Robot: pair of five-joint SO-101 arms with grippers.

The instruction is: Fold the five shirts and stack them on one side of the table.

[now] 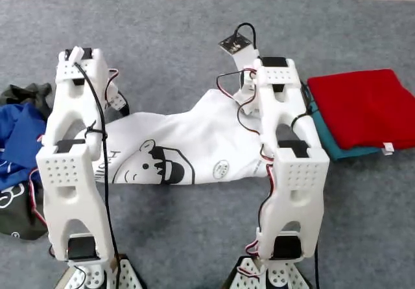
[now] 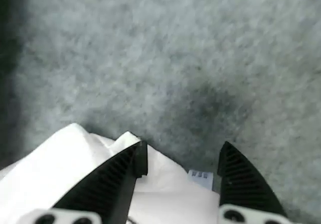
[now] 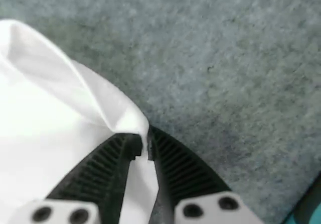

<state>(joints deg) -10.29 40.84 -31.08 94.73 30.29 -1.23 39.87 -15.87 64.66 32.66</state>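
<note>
Shirt (image 1: 188, 140), right claw (image 3: 146, 142) pinching — left claw (image 2: 184, 156) spread

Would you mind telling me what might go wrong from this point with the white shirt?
1. The right pincer pinches only a thin edge of the white shirt at its tips, so the cloth may slip out.
2. The left pincer is open over the other edge; lifting now would likely drag the shirt askew.
3. The red shirt on the teal shirt lies close beside the right arm, which might nudge that stack.
</note>
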